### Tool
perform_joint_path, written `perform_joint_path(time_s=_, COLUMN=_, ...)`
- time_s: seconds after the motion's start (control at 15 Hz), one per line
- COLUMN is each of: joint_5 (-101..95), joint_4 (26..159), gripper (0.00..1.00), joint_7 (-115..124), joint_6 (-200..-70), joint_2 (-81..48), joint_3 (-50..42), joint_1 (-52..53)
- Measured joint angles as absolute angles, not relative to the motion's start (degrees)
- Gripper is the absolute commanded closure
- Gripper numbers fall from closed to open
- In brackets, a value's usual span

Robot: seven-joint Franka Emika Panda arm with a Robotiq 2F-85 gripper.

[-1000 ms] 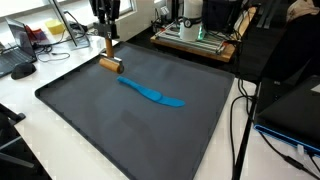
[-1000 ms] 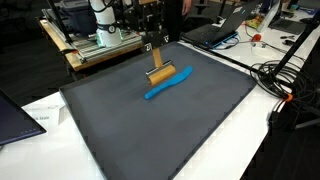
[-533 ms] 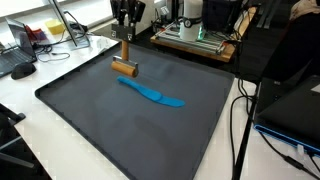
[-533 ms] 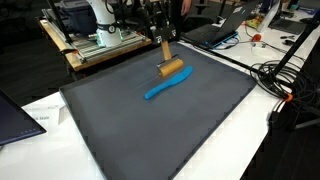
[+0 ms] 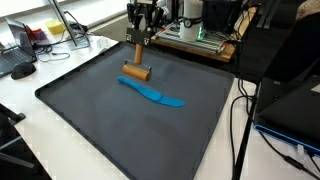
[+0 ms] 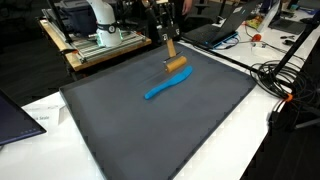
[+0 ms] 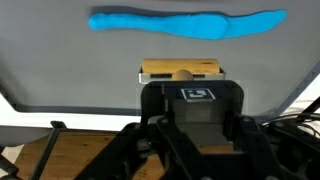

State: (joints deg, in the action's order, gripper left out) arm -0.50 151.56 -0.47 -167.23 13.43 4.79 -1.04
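My gripper (image 5: pixel 139 38) is shut on the handle of a wooden hand roller (image 5: pixel 135 68) and holds it hanging upright, its cylindrical head just above the dark grey mat (image 5: pixel 100 120). The tool also shows in an exterior view (image 6: pixel 175 62) and in the wrist view (image 7: pixel 181 71), under the gripper (image 7: pixel 182 112). A blue spatula (image 5: pixel 153 93) lies flat on the mat just in front of the tool's head. It shows in an exterior view (image 6: pixel 168 83) and across the top of the wrist view (image 7: pixel 185 22).
The mat covers a white table (image 5: pixel 25 105). A wooden platform with equipment (image 5: pixel 195 38) stands behind the mat. Cables (image 6: pixel 275 80) lie beside the mat. A laptop (image 6: pixel 222 28) sits at the back. A dark box (image 5: pixel 290 110) is at the side.
My gripper has carried the wooden tool sideways along the back of the mat, from near the mat's corner to behind the blue spatula. The spatula has not moved.
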Motion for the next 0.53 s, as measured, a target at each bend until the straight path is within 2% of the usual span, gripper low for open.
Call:
perform_joint_path(time_s=0.27, joint_5=-1.64, joint_4=153.18, gripper=0.78, joint_7=2.82, joint_6=-168.96, joint_2=13.47, joint_3=8.17, joint_1=-1.02)
perform_joint_path(time_s=0.33, joint_5=-1.65, joint_4=153.45, gripper=0.53, joint_7=3.75, joint_6=-169.18, joint_2=13.48, joint_3=9.29, joint_1=-1.06)
perform_joint_path(time_s=0.53, joint_5=-1.83, joint_4=154.14, gripper=0.53, joint_7=5.75, joint_6=-169.21, joint_2=13.48, joint_3=12.03, joint_1=-1.11)
